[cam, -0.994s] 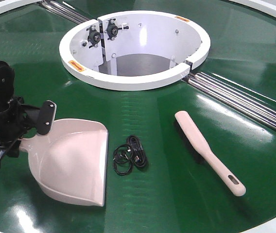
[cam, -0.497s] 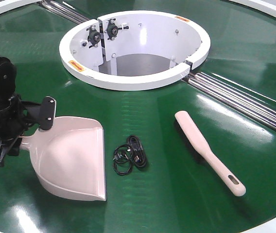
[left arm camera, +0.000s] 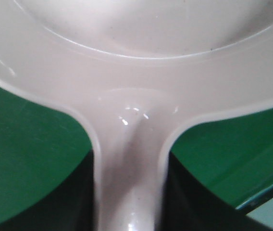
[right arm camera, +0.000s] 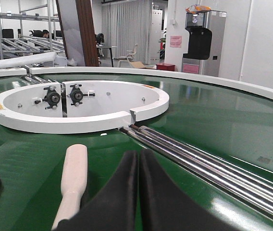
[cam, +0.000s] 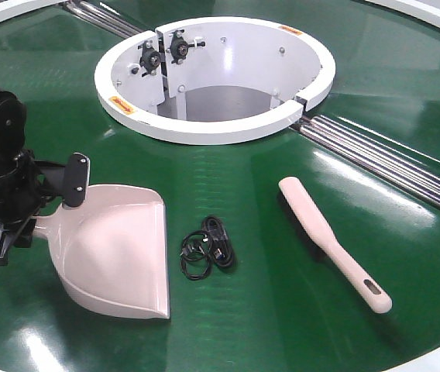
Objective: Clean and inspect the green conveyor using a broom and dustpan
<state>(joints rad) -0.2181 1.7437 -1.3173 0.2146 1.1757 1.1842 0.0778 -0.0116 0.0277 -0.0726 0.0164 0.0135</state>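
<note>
One dustpan [cam: 119, 256], one broom [cam: 332, 242] and one coil of black cable [cam: 208, 248] lie on the conveyor [cam: 235, 325]. The front view shows two steel roller seams [cam: 383, 163], one running right from the hub [cam: 204, 128] and one at the top left. The white hub ring is split by two gaps, with two black knobs [cam: 162, 53] on its inner wall.

The dustpan sits at the near left, its wide mouth facing right towards the cable, which is just beside the mouth edge and apart from it. The left gripper [cam: 34, 215] is at the dustpan's handle. In the left wrist view the handle runs straight down between two dark fingers [left arm camera: 79, 197], one pressed to each side, so the claw pinches the handle.

The broom lies well right of the cable, on a slant, with its head towards the hub, its slotted end towards the near right and dark bristles showing under it. Nothing touches it. In the right wrist view the right gripper [right arm camera: 139, 156] has its two black fingers pressed together with nothing between them, and the broom's rounded head lies just left of them.

Two orange stickers [cam: 117, 101] sit on the hub rim, too small to read. A pink notice [right arm camera: 176, 42] on the far wall cannot be read either, and no brand shows
</note>
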